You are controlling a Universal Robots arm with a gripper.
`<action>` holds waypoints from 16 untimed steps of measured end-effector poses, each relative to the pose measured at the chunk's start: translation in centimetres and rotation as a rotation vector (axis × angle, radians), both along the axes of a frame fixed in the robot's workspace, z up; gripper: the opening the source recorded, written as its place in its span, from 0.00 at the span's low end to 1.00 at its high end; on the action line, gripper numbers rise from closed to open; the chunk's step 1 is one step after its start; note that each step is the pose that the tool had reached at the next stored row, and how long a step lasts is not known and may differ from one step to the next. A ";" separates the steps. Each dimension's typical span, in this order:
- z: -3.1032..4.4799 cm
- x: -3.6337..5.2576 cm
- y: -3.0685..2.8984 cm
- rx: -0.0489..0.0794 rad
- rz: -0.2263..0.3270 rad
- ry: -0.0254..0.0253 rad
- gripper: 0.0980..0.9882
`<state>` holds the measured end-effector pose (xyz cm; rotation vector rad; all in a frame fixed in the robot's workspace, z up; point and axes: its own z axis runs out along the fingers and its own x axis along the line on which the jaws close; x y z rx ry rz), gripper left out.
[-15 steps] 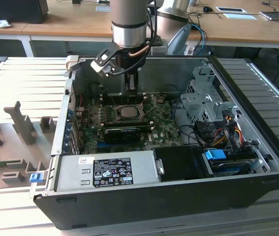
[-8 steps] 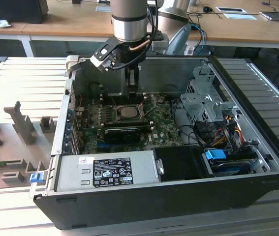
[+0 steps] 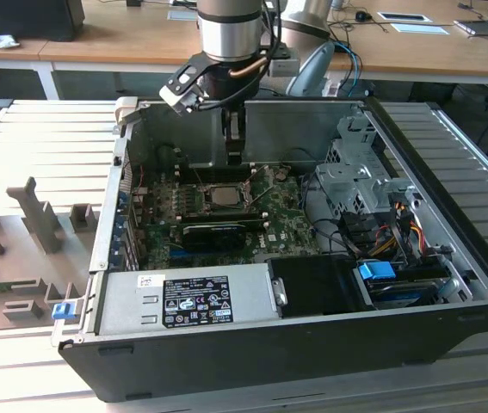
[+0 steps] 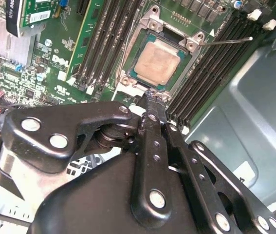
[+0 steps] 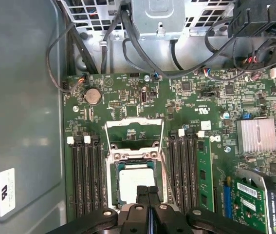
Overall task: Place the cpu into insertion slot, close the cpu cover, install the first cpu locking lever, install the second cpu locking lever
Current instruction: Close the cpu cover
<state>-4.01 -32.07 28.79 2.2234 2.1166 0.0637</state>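
The hand (image 5: 148, 191) is held shut and empty, just above the cpu (image 5: 135, 179). The cpu is seated in the slot (image 5: 111, 170), and the cover (image 5: 134, 122) is seen swung open.

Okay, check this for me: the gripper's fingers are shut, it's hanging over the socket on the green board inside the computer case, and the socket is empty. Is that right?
One thing is wrong: the insertion slot is not empty. In the first wrist view the cpu lies in it, right by the shut gripper. The rest holds.
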 end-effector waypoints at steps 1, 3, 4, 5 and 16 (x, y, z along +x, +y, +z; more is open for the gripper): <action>0.20 0.02 0.00 0.000 0.000 0.0000 0.01; 0.48 0.07 0.00 0.000 0.000 0.0000 0.01; 0.59 0.08 0.00 0.000 0.000 0.0000 0.01; 0.69 0.10 0.00 0.000 0.000 0.0000 0.01; 1.66 1.51 0.00 -0.001 0.000 0.0006 0.01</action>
